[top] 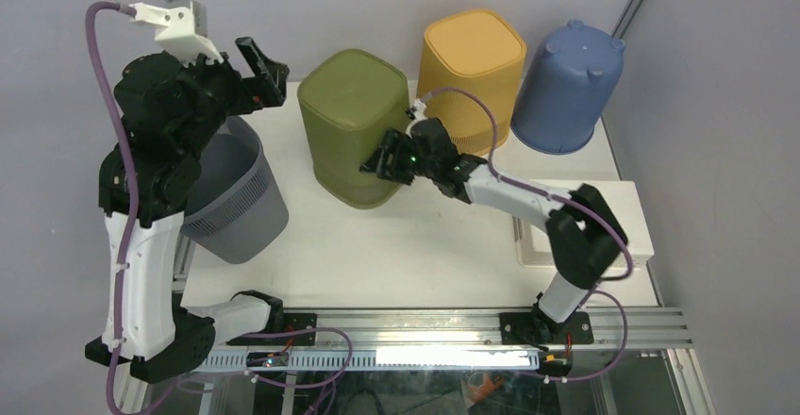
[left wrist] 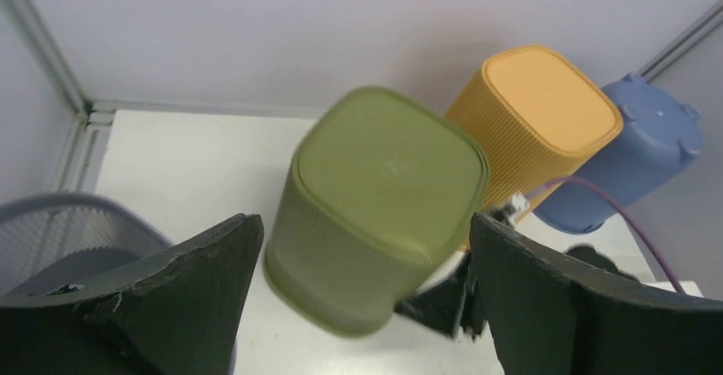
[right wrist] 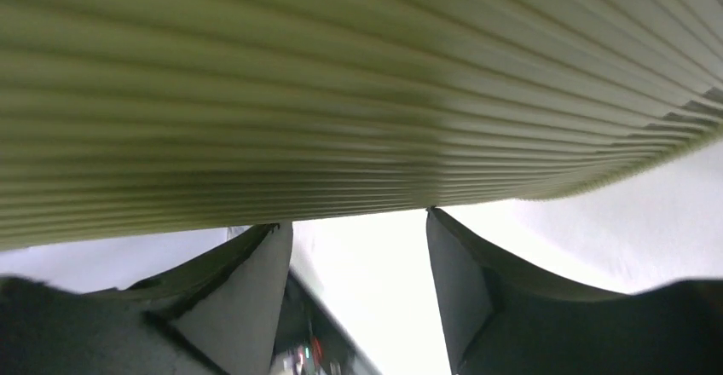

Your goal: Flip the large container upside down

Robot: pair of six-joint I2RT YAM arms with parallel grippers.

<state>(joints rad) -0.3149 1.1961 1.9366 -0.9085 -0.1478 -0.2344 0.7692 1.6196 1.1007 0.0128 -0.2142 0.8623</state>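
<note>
Top external view: we see the green container [top: 354,118] bottom-up near the far edge of the bench [top: 406,245]. The left pincer [top: 267,74] and the right pincer [top: 382,162] both stand apart, holding nothing. The right one, just beside the wall, may tip it.

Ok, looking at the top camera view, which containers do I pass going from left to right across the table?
grey mesh basket → green container → orange container → blue container
</note>
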